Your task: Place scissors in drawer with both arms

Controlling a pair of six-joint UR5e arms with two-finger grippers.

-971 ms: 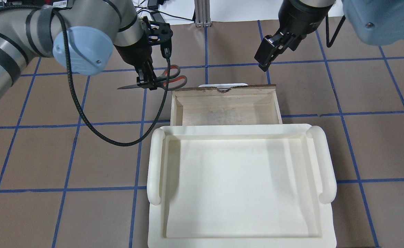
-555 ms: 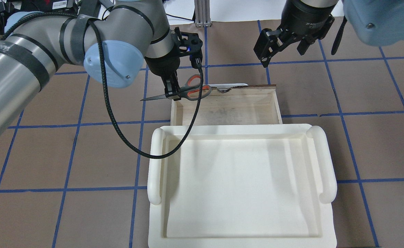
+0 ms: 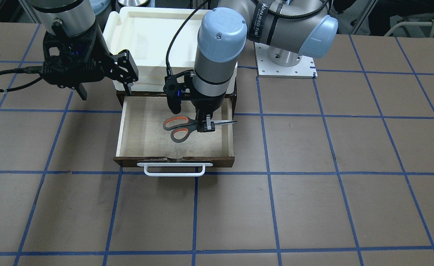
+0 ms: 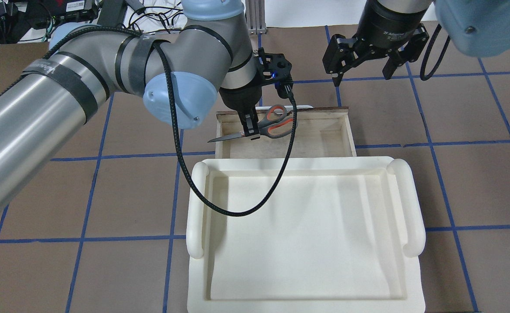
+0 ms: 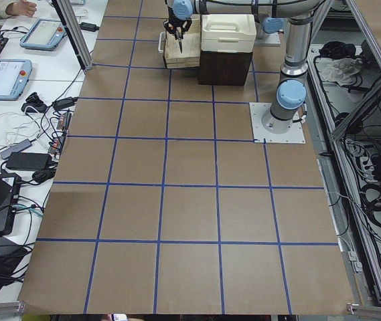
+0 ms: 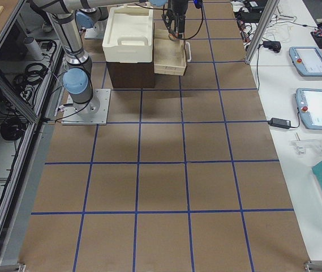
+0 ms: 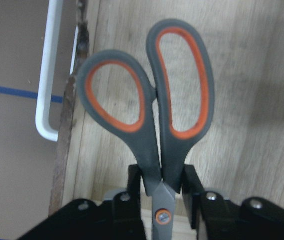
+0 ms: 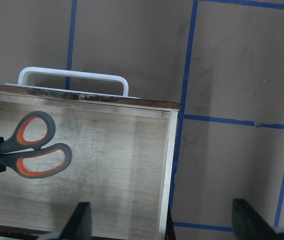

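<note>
The scissors, with grey handles lined orange, hang level over the open drawer. My left gripper is shut on them near the pivot. The handles are over the pale drawer floor, and the blade tip reaches past the drawer's side wall. The overhead view shows the left gripper, the scissors and the drawer. The left wrist view shows the scissors' handles beyond my fingers. My right gripper is open and empty, held high by the drawer's side. Its view looks down on the drawer and the scissors.
A white plastic tray sits on top of the dark cabinet that holds the drawer. The drawer's white bar handle sticks out from its dark brown front. Brown table with blue grid lines lies all around.
My left arm has carried the scissors to the right, from beside the drawer to above it. My right gripper has turned almost in place.
</note>
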